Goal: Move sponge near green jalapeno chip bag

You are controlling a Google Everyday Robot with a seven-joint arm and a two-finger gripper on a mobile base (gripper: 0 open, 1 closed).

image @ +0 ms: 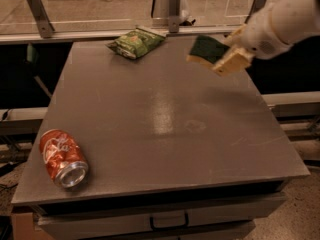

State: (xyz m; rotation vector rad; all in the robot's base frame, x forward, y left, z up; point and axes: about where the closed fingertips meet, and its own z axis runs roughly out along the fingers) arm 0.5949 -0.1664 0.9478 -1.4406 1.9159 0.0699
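Note:
The sponge [206, 50], dark green on top with a pale yellow layer below, is held in the air above the table's far right part. My gripper [224, 54] comes in from the upper right on a white arm and is shut on the sponge. The green jalapeno chip bag [136, 42] lies crinkled on the table's far edge, left of the sponge and a short way from it.
A red soda can [63, 157] lies on its side at the front left of the grey table [160, 119]. A railing with metal brackets [38, 6] runs behind the table. A drawer [165, 219] is under the front edge.

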